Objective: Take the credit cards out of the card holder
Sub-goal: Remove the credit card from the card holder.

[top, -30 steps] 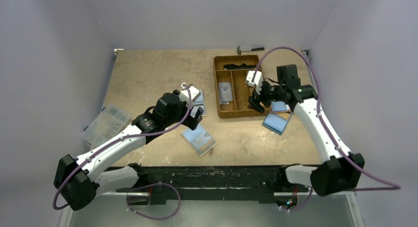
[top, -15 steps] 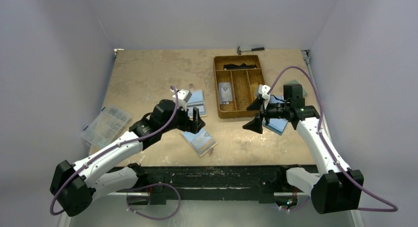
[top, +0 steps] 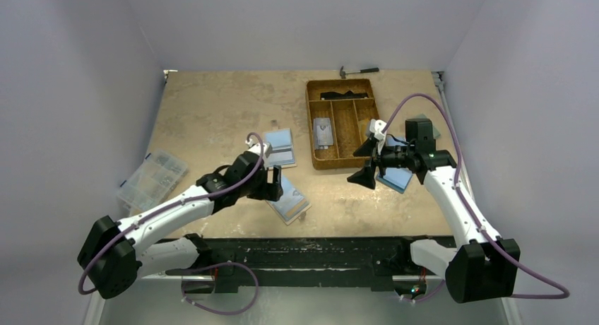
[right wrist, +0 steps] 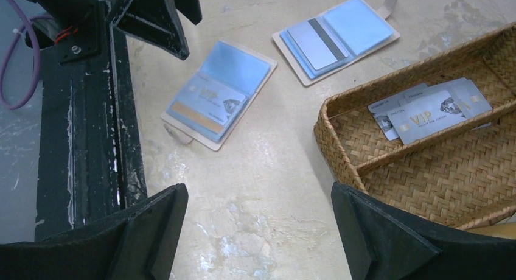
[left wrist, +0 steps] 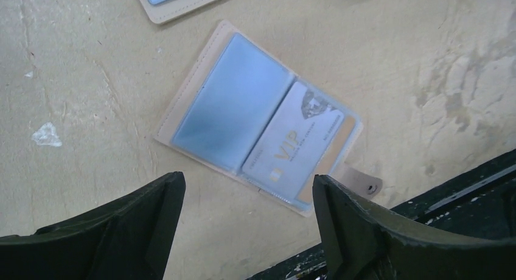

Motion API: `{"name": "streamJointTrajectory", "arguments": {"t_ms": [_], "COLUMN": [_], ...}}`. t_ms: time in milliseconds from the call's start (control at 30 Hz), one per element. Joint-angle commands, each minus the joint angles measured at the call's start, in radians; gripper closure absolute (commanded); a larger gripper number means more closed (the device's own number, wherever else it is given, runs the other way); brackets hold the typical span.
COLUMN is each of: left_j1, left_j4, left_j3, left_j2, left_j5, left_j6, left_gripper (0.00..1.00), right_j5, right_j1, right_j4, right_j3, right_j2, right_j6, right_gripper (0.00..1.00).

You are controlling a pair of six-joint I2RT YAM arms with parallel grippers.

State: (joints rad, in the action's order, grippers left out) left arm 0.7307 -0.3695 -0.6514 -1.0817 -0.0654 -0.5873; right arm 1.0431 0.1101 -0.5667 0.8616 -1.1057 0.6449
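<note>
Beige, mottled counter fills the grey-walled bay. Near its front edge the card holder lies open and flat, with a pale blue sleeve on one half and a silvery VIP credit card tucked in the other. The left gripper hangs just over it, its fingers spread wide with nothing between them. The holder sits just beyond the tips, apart from both. The right gripper hovers well to the right, beside the woven tray. Its fingers are also splayed wide and empty, and the holder lies well ahead of them across bare counter.

The left wrist view shows the card's print and the holder's tab near the counter's black edge. The right wrist view shows instead a second card holder, open with a dark-striped card on top, and several loose cards lying in one compartment of the tray. Only the overhead view takes in a third card holder partly under the right arm. It also shows a clear organiser box at the left edge and a hammer at the back.
</note>
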Motion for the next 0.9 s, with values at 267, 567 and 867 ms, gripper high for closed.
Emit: {"name": "streamJointTrajectory", "arguments": {"t_ms": [267, 567, 867], "left_j1": [0.234, 0.251, 0.259], "left_j4": [-0.125, -0.08, -0.083], "left_j3": [-0.198, -0.24, -0.263], "left_j2": [-0.224, -0.342, -0.421], "left_j5": [-0.226, -0.163, -0.157], "left_j6": [0.064, 0.129, 0.135], "left_gripper": [0.27, 0.39, 0.37], "right_j5": [-0.011, -0.016, -0.02], "right_j1": [-0.004, -0.004, -0.005], "right_j4": [0.022, 0.022, 0.022], "right_j3": [0.001, -0.001, -0.001], "right_j2": [-0.007, -0.01, -0.01], "right_j6": [-0.014, -0.016, -0.013], "right_gripper": [0.01, 0.01, 0.01]}}
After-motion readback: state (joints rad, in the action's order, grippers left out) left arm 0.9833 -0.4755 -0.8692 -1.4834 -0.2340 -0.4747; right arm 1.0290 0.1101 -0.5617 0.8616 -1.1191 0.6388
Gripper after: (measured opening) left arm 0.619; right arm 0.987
